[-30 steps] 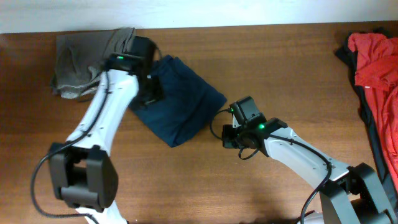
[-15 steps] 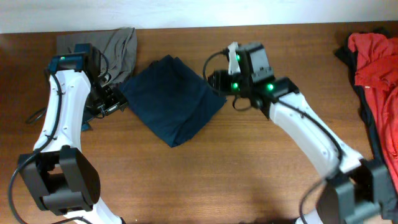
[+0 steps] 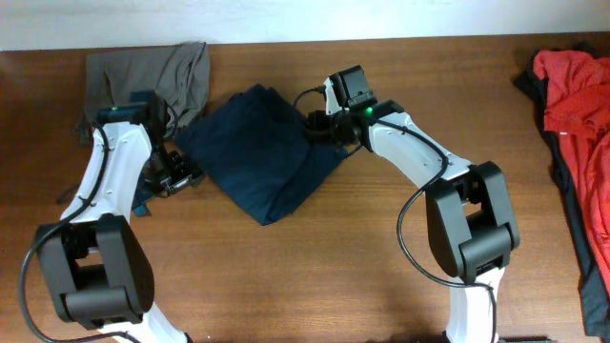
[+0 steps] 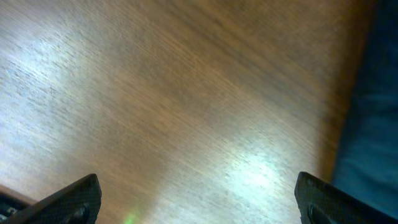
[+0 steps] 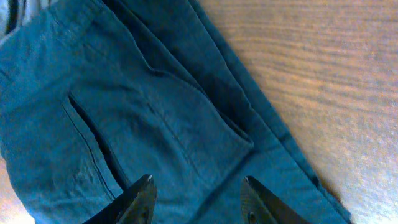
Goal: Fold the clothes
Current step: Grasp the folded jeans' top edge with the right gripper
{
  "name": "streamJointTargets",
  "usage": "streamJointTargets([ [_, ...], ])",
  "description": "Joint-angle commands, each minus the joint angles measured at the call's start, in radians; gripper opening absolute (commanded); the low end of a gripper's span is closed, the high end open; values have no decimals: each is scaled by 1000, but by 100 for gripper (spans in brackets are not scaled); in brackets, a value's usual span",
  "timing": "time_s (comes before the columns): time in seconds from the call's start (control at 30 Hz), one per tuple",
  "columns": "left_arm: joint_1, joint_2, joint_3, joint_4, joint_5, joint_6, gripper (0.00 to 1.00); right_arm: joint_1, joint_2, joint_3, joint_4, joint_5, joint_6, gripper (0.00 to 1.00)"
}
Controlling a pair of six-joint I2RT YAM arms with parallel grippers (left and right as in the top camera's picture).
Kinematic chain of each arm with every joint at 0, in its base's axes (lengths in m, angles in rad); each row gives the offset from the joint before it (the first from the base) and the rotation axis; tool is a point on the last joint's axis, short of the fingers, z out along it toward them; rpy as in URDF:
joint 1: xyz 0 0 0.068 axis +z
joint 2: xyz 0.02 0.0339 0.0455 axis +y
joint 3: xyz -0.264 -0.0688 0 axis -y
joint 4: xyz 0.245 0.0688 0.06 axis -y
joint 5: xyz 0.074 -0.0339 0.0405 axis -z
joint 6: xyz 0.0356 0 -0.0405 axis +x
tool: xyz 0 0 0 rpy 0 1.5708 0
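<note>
Right gripper: your right gripper [image 5: 196, 202] is hovering with its jaws parted to a moderate gap, gripping nothing, low over the navy garment [image 5: 124, 112].
Cloth beneath it: you are looking down on a pocket slit and stitched seams. The garment's edge is running diagonally against the bare tabletop [image 5: 323, 68] just to one side.
Left gripper: your left gripper [image 4: 199, 208] is standing wide open and empty over bare wood. The navy cloth is showing only at the right margin of its view.
Navy garment: it is lying left of centre as a skewed, roughly rectangular packet between your two grippers. It appears already doubled over.
Other clothes: the grey-olive garment [image 3: 143, 71] is sitting bunched at the far left corner, just beside the navy one. The red garment [image 3: 572, 86] is lying heaped at the right edge, well apart.
Step in hand: you are probably lining up a grasp on the navy garment's right-hand side for a further fold.
Next move: you will likely need to shift the right gripper onto the edge itself and pinch every layer. The left gripper should close in on the opposite side so the cloth lifts evenly.
</note>
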Motion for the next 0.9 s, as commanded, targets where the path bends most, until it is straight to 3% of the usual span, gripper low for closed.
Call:
streamJointTargets([
  [0.0,1,-21,-31,16,-14,-2,99,-2,39,31,19,-16,15,49],
  [0.77,1,-21,-35,29,-14,-2,99,26,106,30,75,0,103,48],
  [0.87,1,-21,-35,29,-14,-2,99,43,106,30,70,50,121,43],
])
